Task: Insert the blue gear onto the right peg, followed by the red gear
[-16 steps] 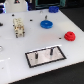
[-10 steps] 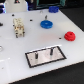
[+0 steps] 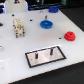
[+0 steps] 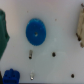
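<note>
Little shows: possibly the arm's base, a blurred white block with dark edges.

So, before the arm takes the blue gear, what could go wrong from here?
1. The two pegs on the grey plate look alike and stand close together, so the gear could land on the wrong one.
2. The pegs are thin and the hub of the blue gear is small, so a slightly tilted grasp may miss the peg.
3. The red gear lies near the table edge; a nudge might push it off.
</note>
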Controlling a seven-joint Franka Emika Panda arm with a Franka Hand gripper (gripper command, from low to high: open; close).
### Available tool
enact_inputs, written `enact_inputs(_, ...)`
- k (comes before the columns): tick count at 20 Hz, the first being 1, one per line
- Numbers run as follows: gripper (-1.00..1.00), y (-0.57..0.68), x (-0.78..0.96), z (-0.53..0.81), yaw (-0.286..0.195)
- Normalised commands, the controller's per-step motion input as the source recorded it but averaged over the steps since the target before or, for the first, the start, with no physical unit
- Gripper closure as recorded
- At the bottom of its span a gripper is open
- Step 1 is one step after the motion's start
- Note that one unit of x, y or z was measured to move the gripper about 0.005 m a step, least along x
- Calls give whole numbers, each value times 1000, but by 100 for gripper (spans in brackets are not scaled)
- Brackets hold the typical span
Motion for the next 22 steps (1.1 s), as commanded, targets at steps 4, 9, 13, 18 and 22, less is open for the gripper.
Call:
enact_inputs(4, -100, 326, -464, -463, 0)
enact_inputs(9, -100, 262, -451, -497, 0)
enact_inputs(13, -100, 225, -422, -522, 0)
enact_inputs(18, -100, 69, -354, -508, 0)
enact_inputs(22, -100, 34, -345, -559, 0)
